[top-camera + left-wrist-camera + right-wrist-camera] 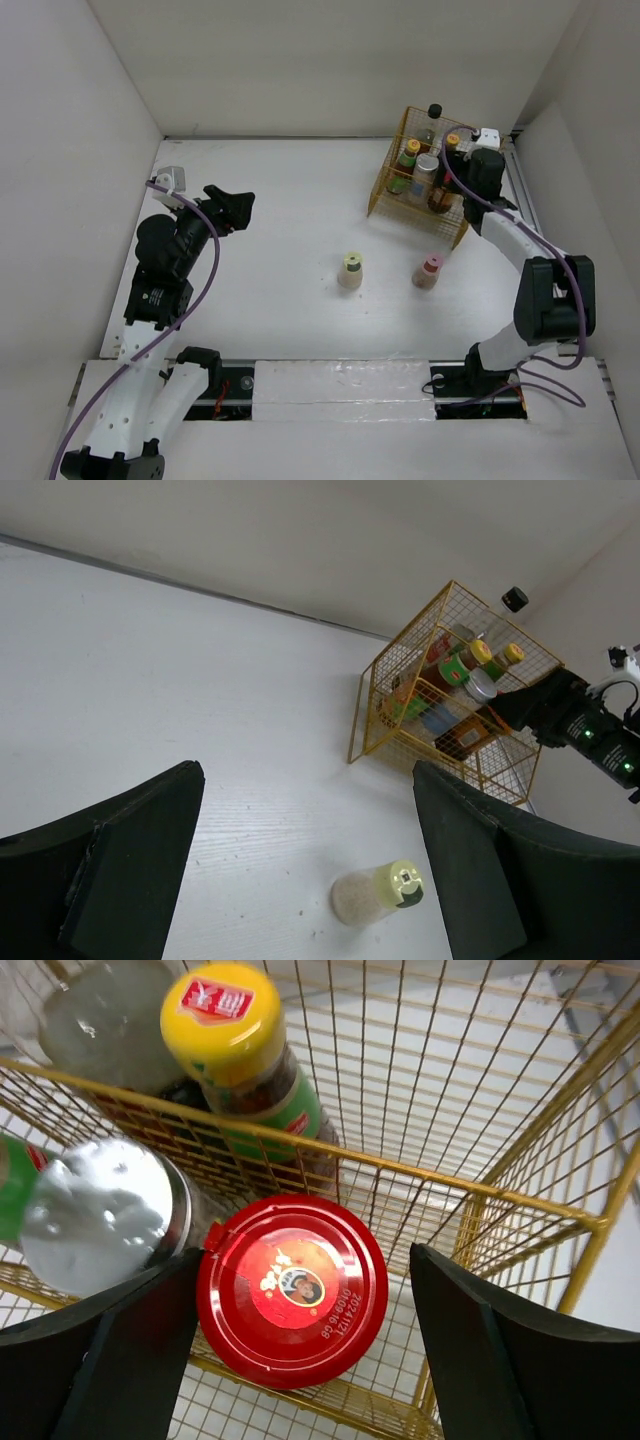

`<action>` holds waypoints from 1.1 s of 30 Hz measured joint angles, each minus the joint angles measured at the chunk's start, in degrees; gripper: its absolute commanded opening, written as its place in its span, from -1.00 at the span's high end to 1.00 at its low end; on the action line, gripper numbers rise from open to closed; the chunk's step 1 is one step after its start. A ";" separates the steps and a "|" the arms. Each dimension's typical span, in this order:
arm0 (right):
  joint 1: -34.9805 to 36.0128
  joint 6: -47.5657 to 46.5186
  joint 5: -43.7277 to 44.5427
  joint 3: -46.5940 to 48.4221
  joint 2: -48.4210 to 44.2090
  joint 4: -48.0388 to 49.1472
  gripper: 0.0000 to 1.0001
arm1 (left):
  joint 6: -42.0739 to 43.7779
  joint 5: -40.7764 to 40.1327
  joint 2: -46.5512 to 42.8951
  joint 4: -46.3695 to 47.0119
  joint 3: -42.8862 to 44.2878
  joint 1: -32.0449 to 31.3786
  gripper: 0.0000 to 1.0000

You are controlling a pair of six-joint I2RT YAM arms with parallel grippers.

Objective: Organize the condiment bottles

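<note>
The yellow wire basket [385, 195] at the back right holds a black-capped bottle [434, 112], two yellow-capped bottles [411, 150] [453, 141], a silver-topped shaker [427, 165] and a red-lidded jar [292, 1288]. My right gripper [300, 1360] reaches into the basket and is open around the jar's lid. Its left finger [120, 1360] is at the lid's edge and the right finger [500, 1360] stands apart. A green-topped shaker [351, 270] and a pink-topped shaker [429, 270] stand on the table. My left gripper [240, 203] hangs open at the left, with the green-topped shaker [380, 892] below and beyond it.
White walls close in the table on the left, back and right. The basket's wire rim [420, 1175] and right corner post [600, 1220] stand close around my right fingers. The silver-topped shaker [100, 1215] and a yellow-capped bottle [222, 1022] crowd the jar's left and far side.
</note>
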 measured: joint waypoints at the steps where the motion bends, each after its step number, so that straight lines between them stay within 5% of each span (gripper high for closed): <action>1: 0.00 0.13 0.11 0.11 -0.33 0.13 -0.74 | 0.00 0.00 0.00 0.00 0.00 0.00 -0.62; 8: 2.14 0.11 4.09 -0.07 -10.51 1.11 -0.62 | 0.00 0.00 0.68 0.00 0.00 -0.02 -0.62; 10: 4.39 0.00 5.18 -0.94 -15.63 3.63 -0.09 | 0.00 0.04 0.70 0.00 0.00 -0.02 -0.62; 11: 5.60 -0.20 5.18 -1.88 -18.16 5.20 0.55 | 0.00 0.09 0.68 0.02 0.00 -0.02 -0.62; 13: 8.55 0.55 4.66 -4.17 -23.06 8.85 0.91 | 0.00 0.11 0.68 0.04 0.00 -0.02 -0.62; 15: 12.15 1.03 3.19 -6.34 -25.79 11.82 1.00 | 0.00 0.20 0.68 0.02 0.00 0.00 -0.62; 18: 20.55 1.75 0.96 -9.60 -25.75 15.21 0.73 | 0.00 0.26 0.61 0.04 -0.02 -0.02 -0.62; 19: 23.76 1.81 0.35 -10.60 -25.03 15.39 0.10 | 0.00 0.28 0.59 0.04 -0.02 -0.02 -0.62; 20: 27.26 1.90 -0.15 -11.78 -23.98 15.21 -0.26 | 0.00 0.28 0.59 0.04 -0.02 -0.02 -0.62; 23: 37.03 0.02 -1.73 -14.05 -20.92 11.67 -0.90 | 0.00 0.31 0.55 0.04 -0.02 -0.02 -0.62; 27: 45.57 -1.86 0.92 -14.49 -18.43 5.29 -0.99 | 0.00 0.35 0.35 0.04 -0.02 -0.02 -0.62; 33: 45.94 0.68 4.37 -15.41 -14.14 1.46 -0.93 | 0.00 0.87 0.33 0.09 -0.02 -0.02 -0.62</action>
